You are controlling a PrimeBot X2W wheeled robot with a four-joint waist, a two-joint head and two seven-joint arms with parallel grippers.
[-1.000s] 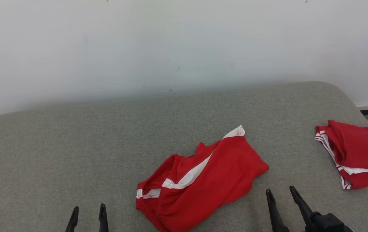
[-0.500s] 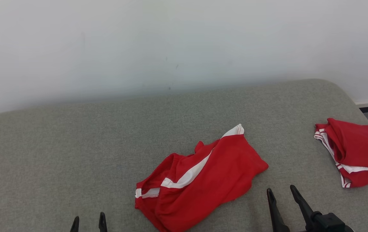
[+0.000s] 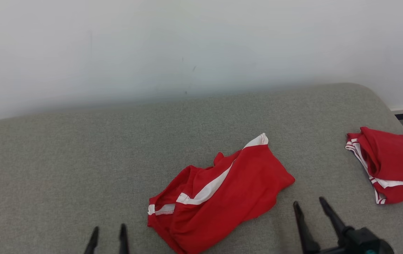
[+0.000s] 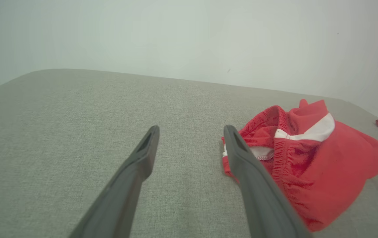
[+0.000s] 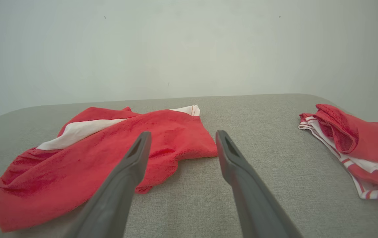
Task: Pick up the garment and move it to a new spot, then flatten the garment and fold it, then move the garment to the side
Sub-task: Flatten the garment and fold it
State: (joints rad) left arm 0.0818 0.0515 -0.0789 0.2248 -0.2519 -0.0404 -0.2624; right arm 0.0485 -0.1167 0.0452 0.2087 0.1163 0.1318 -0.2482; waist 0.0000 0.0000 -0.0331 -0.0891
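The crumpled shorts (image 3: pixel 229 190) are showing bright red with a broad white stripe and white inside the waistband. Right of the shorts, a folded garment (image 3: pixel 395 162) is showing the same red with white, red-lined trim, and flecked grey upholstery (image 3: pixel 63 165) is spreading beneath them.

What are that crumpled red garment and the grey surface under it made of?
The crumpled red garment with white stripe looks like thin matte sports knit, perhaps polyester: soft folds, gathered waistband. The grey padded surface looks like coarse woven upholstery: flecked weave visible.

No legible text or markings
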